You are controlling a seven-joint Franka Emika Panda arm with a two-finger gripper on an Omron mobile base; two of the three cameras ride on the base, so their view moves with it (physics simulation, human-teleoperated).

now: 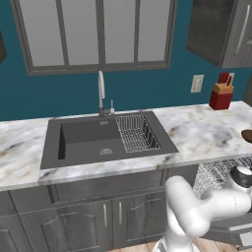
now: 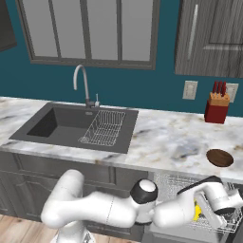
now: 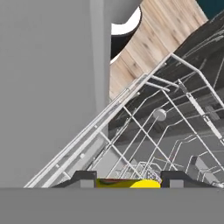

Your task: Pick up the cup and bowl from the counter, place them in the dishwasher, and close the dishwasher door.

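The yellow cup [image 3: 127, 183] sits between the gripper's [image 3: 128, 178] part-open fingertips over the dishwasher's wire rack [image 3: 175, 131]; whether they grip it I cannot tell.

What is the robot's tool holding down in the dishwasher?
The yellow cup sits between the tool's two fingertips over the wire rack. Whether it is gripped or just let go cannot be told.

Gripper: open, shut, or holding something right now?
Gripper: jaws apart around the yellow cup over the dishwasher rack; whether it grips or has let go cannot be told.
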